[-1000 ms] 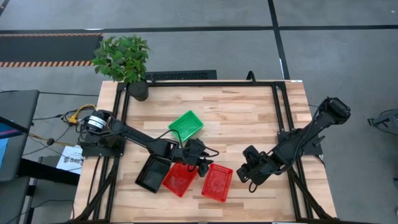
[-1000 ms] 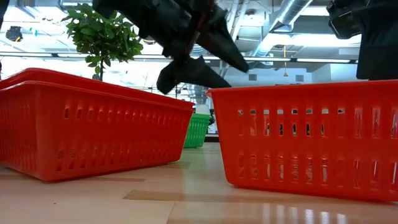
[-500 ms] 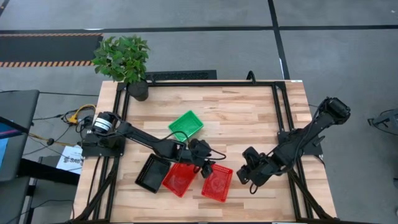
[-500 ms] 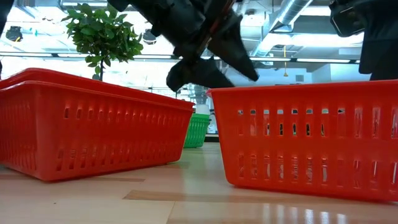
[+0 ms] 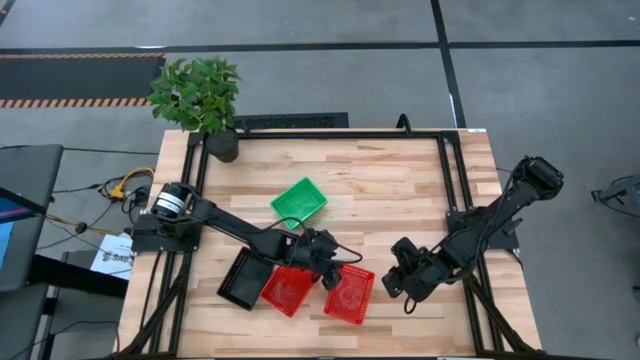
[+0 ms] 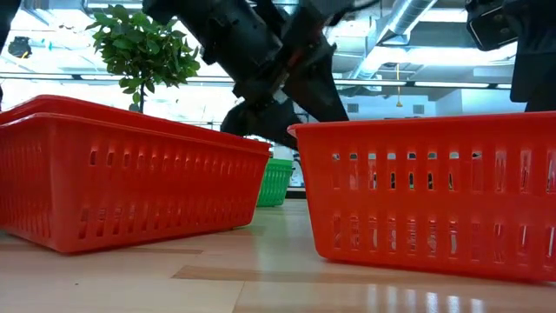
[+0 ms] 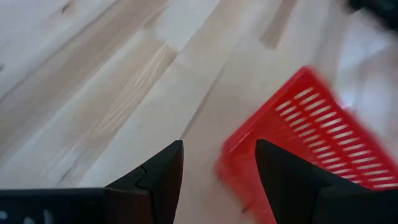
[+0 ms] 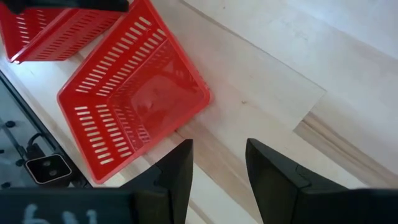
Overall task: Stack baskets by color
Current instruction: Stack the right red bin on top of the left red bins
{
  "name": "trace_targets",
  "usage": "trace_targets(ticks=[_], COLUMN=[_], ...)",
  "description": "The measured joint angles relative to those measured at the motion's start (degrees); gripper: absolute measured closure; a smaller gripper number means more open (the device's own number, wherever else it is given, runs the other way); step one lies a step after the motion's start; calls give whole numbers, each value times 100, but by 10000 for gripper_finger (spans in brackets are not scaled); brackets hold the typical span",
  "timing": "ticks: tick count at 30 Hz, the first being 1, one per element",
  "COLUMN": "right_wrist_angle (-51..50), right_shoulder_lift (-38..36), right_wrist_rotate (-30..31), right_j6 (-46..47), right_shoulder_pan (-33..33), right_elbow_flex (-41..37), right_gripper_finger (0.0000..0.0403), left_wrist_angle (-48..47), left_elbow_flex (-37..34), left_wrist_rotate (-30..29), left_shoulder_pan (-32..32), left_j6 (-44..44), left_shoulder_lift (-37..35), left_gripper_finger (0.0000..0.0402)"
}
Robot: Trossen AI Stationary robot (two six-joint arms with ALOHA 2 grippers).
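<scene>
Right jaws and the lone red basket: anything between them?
No, bare wood. In the high view the right gripper sits clear of the red basket; the right wrist view agrees.

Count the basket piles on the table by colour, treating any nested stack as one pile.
Red: 2, the left red pile and the right red pile
Green: 1, the green pile
Black: 1, the black pile
Total: 4

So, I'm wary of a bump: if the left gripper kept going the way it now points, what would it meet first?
Most likely the lone red basket: the left gripper, jaws open, points at that basket's near corner, with only bare table between. Depth is hard to judge from here.
</scene>
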Motion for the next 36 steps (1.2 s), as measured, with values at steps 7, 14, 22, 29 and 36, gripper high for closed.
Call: trace_targets(ticks=[7,14,22,29,36], right_wrist_angle=[1,0,0,0,-1], right_shoulder_lift=[0,0,0,0,0], right_wrist_rotate=[9,9,9,9,9], right_j6=[26,26,28,28,26], right_shoulder_pan=[-2,-2,-2,-2,-2], right_elbow_flex=[0,0,0,0,0], right_gripper_finger=[233,233,233,233,233], left_wrist_angle=[-12,-156,-131,-155,-173], left_elbow_flex=[-9,-9,-9,-9,-15], left_wrist_rotate=[-106,-138,-182,-184,-88], left_shoulder_pan=[-2,-44,-125,-122,-128], left_j6=[-40,-48,-76,-97,-125], left_shoulder_lift=[11,11,11,11,131], left_gripper_finger=[214,214,214,214,214])
